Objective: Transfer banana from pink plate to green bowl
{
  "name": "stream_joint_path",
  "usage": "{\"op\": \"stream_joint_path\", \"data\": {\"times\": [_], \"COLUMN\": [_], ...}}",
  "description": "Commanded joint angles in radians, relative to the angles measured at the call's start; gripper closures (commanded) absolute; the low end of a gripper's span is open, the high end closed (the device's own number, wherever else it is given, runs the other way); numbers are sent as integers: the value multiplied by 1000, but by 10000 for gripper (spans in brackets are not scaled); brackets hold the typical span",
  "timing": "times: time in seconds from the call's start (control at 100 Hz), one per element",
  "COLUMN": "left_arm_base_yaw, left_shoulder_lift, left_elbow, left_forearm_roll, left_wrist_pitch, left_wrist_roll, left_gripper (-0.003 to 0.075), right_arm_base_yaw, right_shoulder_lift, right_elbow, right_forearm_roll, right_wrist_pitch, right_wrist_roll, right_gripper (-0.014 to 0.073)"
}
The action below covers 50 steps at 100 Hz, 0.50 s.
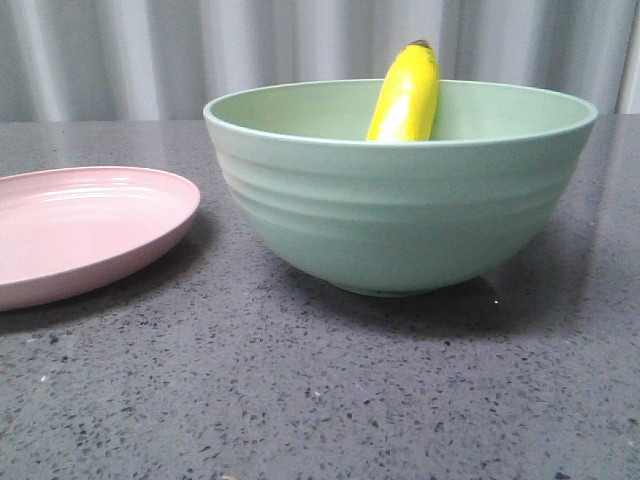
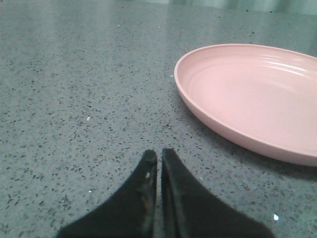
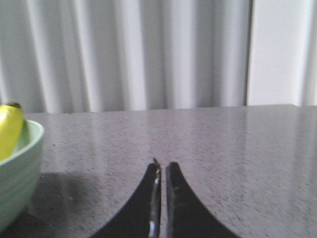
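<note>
The yellow banana (image 1: pixel 405 96) stands on end inside the green bowl (image 1: pixel 400 210), leaning on its far wall, dark tip up above the rim. It also shows in the right wrist view (image 3: pixel 9 130) in the bowl (image 3: pixel 17 181). The pink plate (image 1: pixel 85 228) lies bare to the left of the bowl. My left gripper (image 2: pixel 159 154) is shut and empty, low over the table beside the plate (image 2: pixel 252 96). My right gripper (image 3: pixel 162 166) is shut and empty, over the table to the bowl's right. Neither gripper shows in the front view.
The dark speckled stone table (image 1: pixel 320 400) carries the plate and the bowl. A pale pleated curtain (image 1: pixel 150 55) hangs behind the table's far edge. A white panel (image 3: pixel 280 49) stands at the back on the right.
</note>
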Motion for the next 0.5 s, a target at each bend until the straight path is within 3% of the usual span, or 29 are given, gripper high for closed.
{"op": "stream_joint_path", "data": {"times": [0.0, 0.49], "left_arm_base_yaw": [2, 2], "left_shoulder_lift": [-29, -29], "left_elbow": [10, 10], "left_forearm_roll": [0, -6], "left_wrist_pitch": [-50, -50], "left_wrist_roll": [-9, -9], "left_gripper": [741, 741], "right_arm_base_yaw": [-38, -47], "right_shoulder_lift": [-38, -49], "right_elbow": [20, 20], "right_forearm_roll": [-22, -21], "right_wrist_pitch": [30, 372], "right_wrist_roll": [10, 10], "right_gripper": [665, 665]}}
